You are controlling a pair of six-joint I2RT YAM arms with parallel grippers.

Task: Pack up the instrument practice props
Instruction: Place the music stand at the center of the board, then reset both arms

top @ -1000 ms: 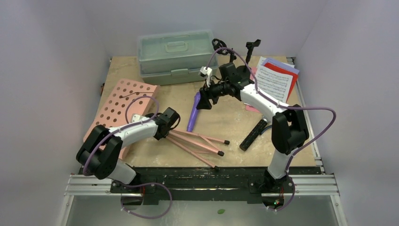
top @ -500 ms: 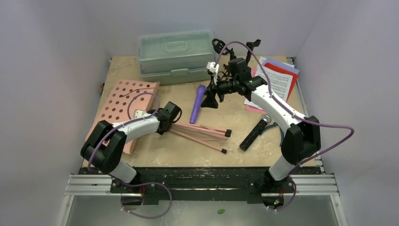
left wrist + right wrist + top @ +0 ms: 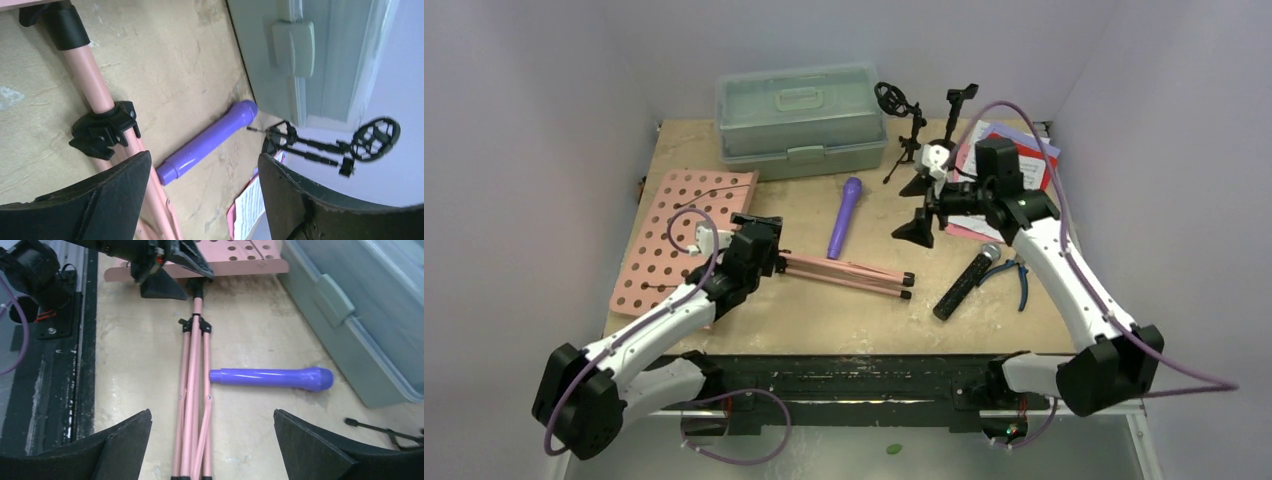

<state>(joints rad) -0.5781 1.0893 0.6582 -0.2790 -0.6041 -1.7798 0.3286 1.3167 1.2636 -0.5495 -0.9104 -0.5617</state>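
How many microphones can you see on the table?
2. The purple microphone lies in the middle, just in front of the grey-green case. The black silver-headed microphone lies further right, beside the blue-handled pliers. The closed case could hide more.

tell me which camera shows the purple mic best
Right wrist view: the purple microphone lies whole, large and unobstructed beside the pink tripod. Top external shows it whole but small. Left wrist shows it whole too, but slanted and smaller.
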